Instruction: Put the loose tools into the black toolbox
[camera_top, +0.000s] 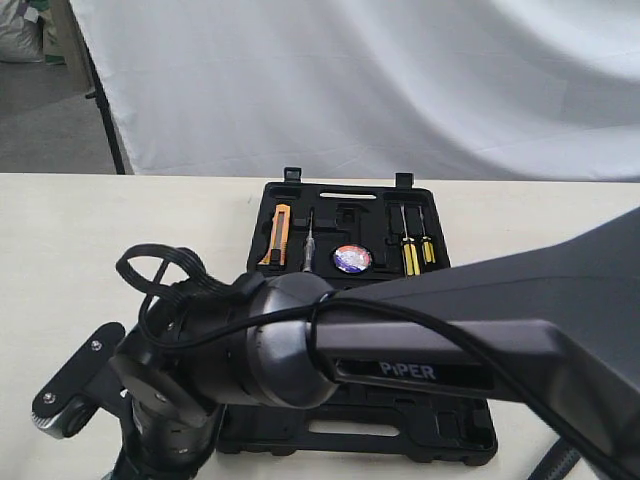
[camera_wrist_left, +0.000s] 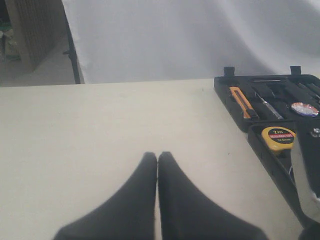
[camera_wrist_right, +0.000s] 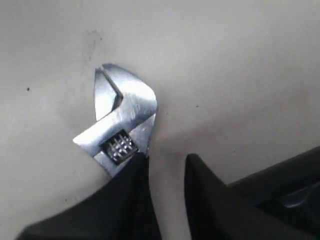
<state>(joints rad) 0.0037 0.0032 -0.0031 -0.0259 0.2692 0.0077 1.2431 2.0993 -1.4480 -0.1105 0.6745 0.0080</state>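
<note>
The silver adjustable wrench (camera_wrist_right: 120, 120) lies flat on the pale table, its handle hidden under one finger (camera_wrist_right: 130, 195) of my right gripper (camera_wrist_right: 167, 157). That gripper is open, and only bare table shows in its gap. The black toolbox (camera_top: 340, 195) lies open at the middle of the table, with the blue-purple tape roll (camera_top: 351, 259) in a recess of its far half. My left gripper (camera_wrist_left: 157, 156) is shut and empty over bare table, left of the toolbox (camera_wrist_left: 225, 87). I cannot make out the claw hammer.
My right arm (camera_top: 430, 340) crosses the exterior view and hides most of the near toolbox half. An orange utility knife (camera_top: 279, 235), screwdrivers (camera_top: 410, 250) and a yellow tape measure (camera_wrist_left: 278, 138) sit in the case. A shiny steel surface (camera_wrist_left: 306, 170) shows beside the tape measure.
</note>
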